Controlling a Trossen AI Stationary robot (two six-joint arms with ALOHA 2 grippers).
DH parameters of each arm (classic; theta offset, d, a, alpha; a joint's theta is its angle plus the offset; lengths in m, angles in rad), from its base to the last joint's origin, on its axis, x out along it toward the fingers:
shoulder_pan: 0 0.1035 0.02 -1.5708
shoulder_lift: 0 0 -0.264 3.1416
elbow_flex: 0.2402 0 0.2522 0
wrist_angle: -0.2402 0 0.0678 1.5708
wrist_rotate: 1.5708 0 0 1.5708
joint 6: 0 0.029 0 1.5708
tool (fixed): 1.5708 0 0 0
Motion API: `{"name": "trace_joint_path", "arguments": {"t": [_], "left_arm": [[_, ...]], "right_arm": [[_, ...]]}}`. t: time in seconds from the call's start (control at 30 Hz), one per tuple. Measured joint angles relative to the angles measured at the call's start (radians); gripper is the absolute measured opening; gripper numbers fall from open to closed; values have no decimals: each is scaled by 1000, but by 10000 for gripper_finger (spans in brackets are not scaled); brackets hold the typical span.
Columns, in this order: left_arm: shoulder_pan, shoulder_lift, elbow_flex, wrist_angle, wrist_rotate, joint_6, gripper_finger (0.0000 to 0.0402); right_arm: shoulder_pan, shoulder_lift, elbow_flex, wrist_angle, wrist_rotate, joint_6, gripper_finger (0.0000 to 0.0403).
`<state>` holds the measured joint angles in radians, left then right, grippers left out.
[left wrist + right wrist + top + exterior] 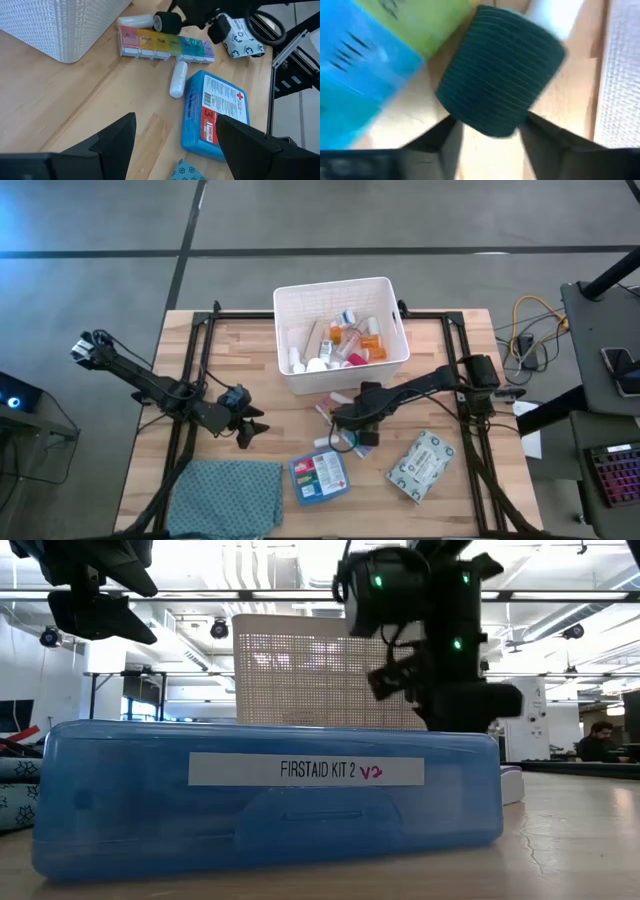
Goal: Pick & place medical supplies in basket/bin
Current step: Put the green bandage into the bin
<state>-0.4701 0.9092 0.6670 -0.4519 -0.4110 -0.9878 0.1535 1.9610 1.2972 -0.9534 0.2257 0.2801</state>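
Observation:
The white ribbed bin (290,375) stands at the table's far middle and holds several bottles and orange containers. In front of it lie the pill organiser strip (165,42), a small white bottle (178,80), the blue first-aid box (318,477) and the wipes pack (422,465). My right gripper (345,425) is low over the organiser, closing on a dark ribbed roll (500,70). My left gripper (250,432) hangs open left of these items, touching nothing. My right gripper has the roll's near end between its two part-open fingers (447,137), one on each side, not yet pinching it. Another white bottle lies beyond the roll, beside the organiser (355,65). Whether the roll is lifted off the table, I cannot tell.
A teal patterned cloth (230,495) lies at the near left, beside the first-aid box. Bare wood shows between my left gripper and the bin's left wall (60,30). Black frame rails run along both table sides. In the low view the first-aid box (270,790) hides most of the table.

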Motion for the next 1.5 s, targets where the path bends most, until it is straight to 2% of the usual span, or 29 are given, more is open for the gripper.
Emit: {"name": "trace_joint_path", "arguments": {"t": [0.2, 0.27, 0.43, 0.53, 0.6, 0.9, 1.07, 1.23, 1.3, 1.4, 1.5], "left_arm": [[0, 0, 0, 0, 0, -17, 253], [0, 0, 0, 1, 0, -20, 253], [0, 0, 0, 7, 0, -20, 253], [-1, 0, 0, 6, 0, -20, 253], [-1, 0, 0, 7, 1, -20, 253], [-1, 0, 0, 6, 14, -18, 253], [-1, 0, 0, 5, 18, -17, 253], [-2, 0, 0, 4, 19, -17, 253], [-2, 0, 0, 4, 19, -17, 253], [-2, 0, 0, 3, 20, -17, 253], [-2, 0, 0, 3, 20, -17, 253]], "right_arm": [[21, -6, 91, -15, 2, 69, 34], [41, -16, 131, -33, 2, 80, 19], [65, -35, 208, -118, -24, 223, 38], [63, -40, 237, -116, -154, 319, 66], [66, -41, 259, -118, -200, 369, 82], [82, -43, 318, -155, -180, 487, 80], [82, -44, 318, -291, -181, 508, 128], [89, -52, 317, -449, -118, 533, 221], [94, -60, 317, -452, -51, 538, 258], [83, -63, 313, -406, -36, 537, 304], [81, -63, 306, -327, 2, 346, 334]]}}
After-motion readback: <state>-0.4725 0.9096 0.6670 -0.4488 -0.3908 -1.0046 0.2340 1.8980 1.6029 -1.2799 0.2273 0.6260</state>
